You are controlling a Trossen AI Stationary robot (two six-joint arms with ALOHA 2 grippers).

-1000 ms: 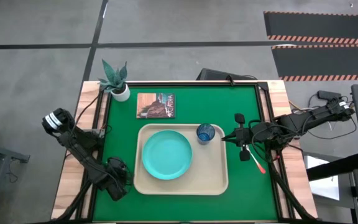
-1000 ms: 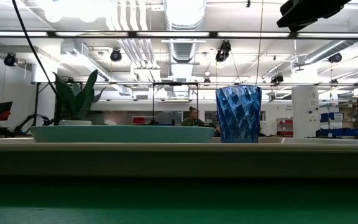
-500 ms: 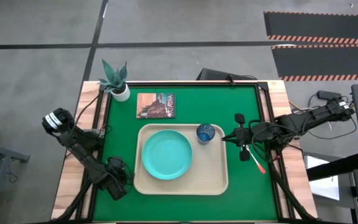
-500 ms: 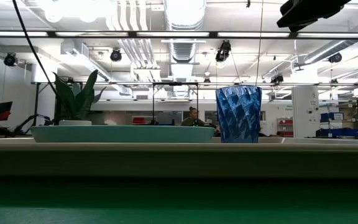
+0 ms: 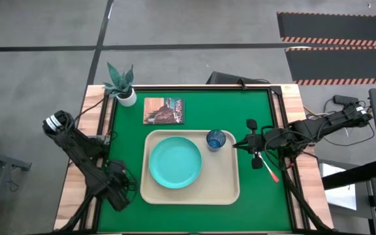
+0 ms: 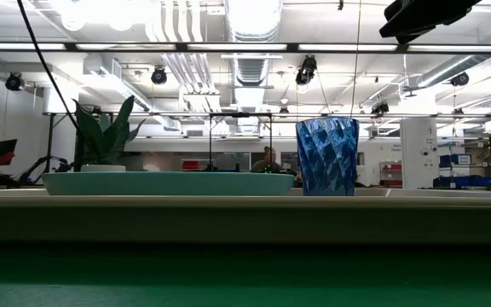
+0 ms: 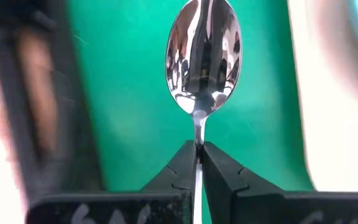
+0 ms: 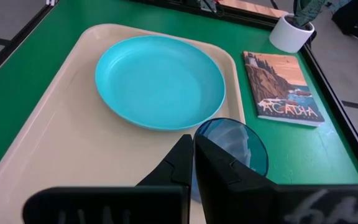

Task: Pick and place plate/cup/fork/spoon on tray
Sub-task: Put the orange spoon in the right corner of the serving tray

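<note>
The beige tray (image 5: 230, 189) lies mid-table with the turquoise plate (image 5: 175, 162) and the dark blue cup (image 5: 215, 139) standing on it. At the table's near left, my left gripper (image 5: 118, 189) is shut on the spoon (image 7: 204, 56); in the high view the gripper hides the spoon. My right gripper (image 5: 240, 145) is shut with nothing in it, just right of the cup; the low view shows the cup (image 6: 326, 156) standing free. The fork (image 5: 268, 170), with its red-orange handle, lies on the green mat right of the tray. My left gripper pinches the spoon's thin neck (image 7: 197, 138), just behind the oval bowl, between its two fingertips. The bowl sticks out past the fingertips and the shaft runs back between the fingers. The spoon is clear of the mat.
A white pot with a green plant (image 5: 123, 88) stands at the far left corner, and a picture card (image 5: 164, 110) lies beyond the tray. Wooden borders (image 5: 292, 104) frame the green mat. A person (image 6: 267, 160) shows far off in the room.
My left arm has shifted, and its gripper has moved a little toward the table's left edge. The plate, cup and tray have not moved.
</note>
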